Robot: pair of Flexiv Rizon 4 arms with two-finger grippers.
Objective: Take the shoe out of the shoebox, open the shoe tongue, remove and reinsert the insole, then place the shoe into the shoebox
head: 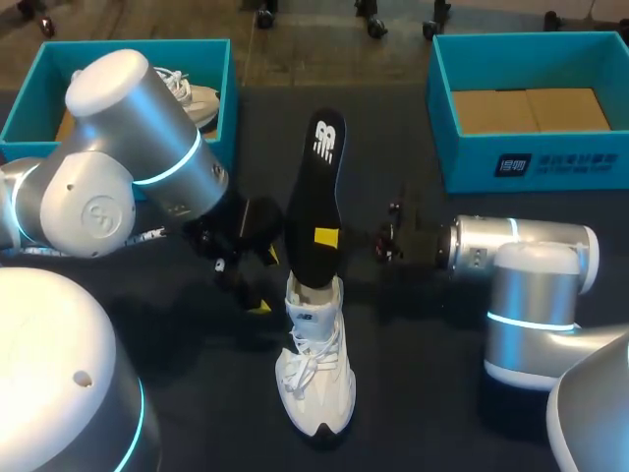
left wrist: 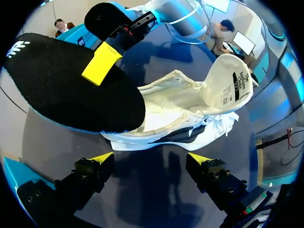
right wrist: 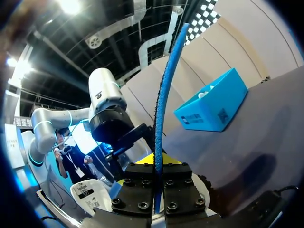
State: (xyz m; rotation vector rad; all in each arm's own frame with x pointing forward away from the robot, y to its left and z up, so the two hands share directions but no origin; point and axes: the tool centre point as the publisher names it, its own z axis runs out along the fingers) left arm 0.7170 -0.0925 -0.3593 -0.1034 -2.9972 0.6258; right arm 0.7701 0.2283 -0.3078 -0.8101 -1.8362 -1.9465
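Our right gripper (head: 327,237) pinches the black insole (head: 316,177), which stands tall with its low end in the white shoe (head: 314,379) at 6 o'clock. We should slide it straight and slow. Our left gripper (left wrist: 151,164) is wide, at 9 o'clock from the shoe's heel. The dark table (head: 423,329) is flat, and a blue shoebox (head: 550,165) sits at 2 o'clock.

dark table (head: 442,393); spare white shoe (head: 197,98) in far-left teal box (head: 211,45)

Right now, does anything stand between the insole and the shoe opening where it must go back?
Nothing visible does. The insole, held by the right gripper, has its lower end at the opening of the shoe; the tongue is folded back, and the open left gripper is beside the shoe.
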